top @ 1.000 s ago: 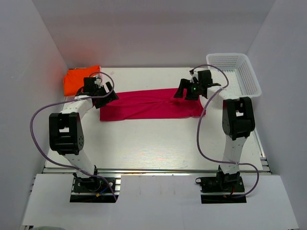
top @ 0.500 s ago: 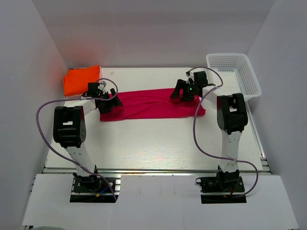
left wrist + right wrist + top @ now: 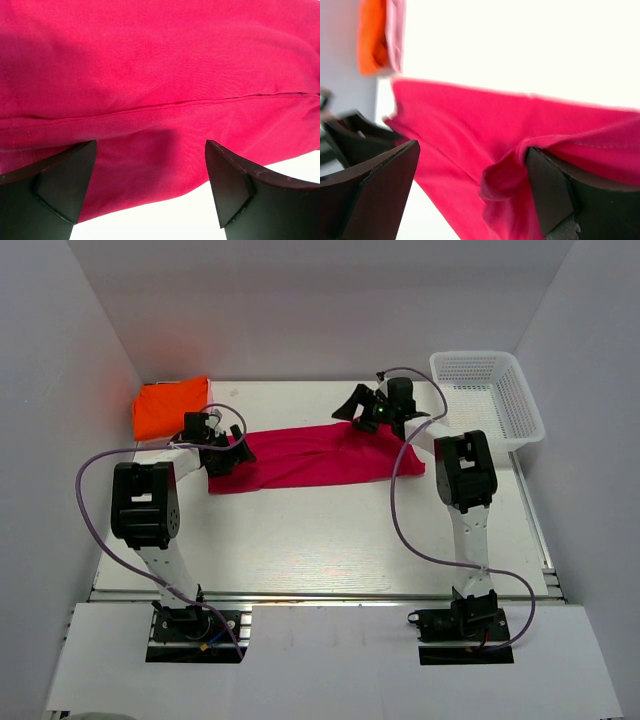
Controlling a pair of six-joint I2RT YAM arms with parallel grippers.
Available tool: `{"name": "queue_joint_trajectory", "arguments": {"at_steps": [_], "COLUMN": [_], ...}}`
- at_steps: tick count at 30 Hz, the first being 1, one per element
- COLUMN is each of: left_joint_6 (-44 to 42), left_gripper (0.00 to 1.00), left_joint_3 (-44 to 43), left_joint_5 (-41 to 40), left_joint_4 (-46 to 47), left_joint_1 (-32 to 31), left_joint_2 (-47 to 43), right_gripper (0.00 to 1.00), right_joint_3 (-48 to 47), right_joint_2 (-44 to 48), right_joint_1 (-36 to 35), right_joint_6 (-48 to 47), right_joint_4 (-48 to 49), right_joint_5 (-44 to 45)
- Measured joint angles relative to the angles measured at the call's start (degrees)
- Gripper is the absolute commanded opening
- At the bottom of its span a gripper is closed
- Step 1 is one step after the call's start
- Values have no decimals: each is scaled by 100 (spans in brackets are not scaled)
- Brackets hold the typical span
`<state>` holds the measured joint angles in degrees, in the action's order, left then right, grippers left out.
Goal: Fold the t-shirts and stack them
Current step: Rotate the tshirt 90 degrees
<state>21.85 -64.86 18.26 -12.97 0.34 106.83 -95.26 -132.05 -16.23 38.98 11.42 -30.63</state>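
My left gripper (image 3: 150,185) stands wide over the pink shirt's (image 3: 320,455) left end. My right gripper (image 3: 470,192), also wide, straddles a raised fold at its far edge. The orange shirt (image 3: 172,407) lies folded beyond my left gripper.

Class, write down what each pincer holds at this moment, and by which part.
Nothing is held. The left pincer and right pincer both stand open over the magenta shirt.

Magenta-pink tee (image 3: 310,455), orange tee (image 3: 170,408), wht basket (image 3: 522,410).
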Motion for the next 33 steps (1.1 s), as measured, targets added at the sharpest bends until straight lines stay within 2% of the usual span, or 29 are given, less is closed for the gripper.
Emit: {"name": "queue_joint_trajectory", "arguments": {"at_steps": [6, 12, 21, 25, 33], "left_joint_6": [-2, -4, -15, -11, 114], "left_gripper": [100, 100, 100, 100, 100], "left_joint_3": [94, 212, 466, 568, 1051], "left_joint_5": [-289, -601, -796, -833, -885], "left_joint_4": [-153, -442, -654, -691, -743], "left_joint_1": [-9, -9, -9, -9, -9], "left_joint_2": [-142, -330, -601, -710, -1139], "right_gripper": [90, 90, 90, 90, 90], "right_joint_3": [-951, -1285, -1032, -973, 249], "right_joint_2": [-223, -188, 205, 387, 1158], "right_joint_1": [-122, -205, -227, -223, -260], "right_joint_6": [498, 177, -809, -1113, -1384], "right_joint_4": [-98, -833, -2500, -2756, -2879], "right_joint_5": [568, 1357, 2457, 2494, 2387]}}
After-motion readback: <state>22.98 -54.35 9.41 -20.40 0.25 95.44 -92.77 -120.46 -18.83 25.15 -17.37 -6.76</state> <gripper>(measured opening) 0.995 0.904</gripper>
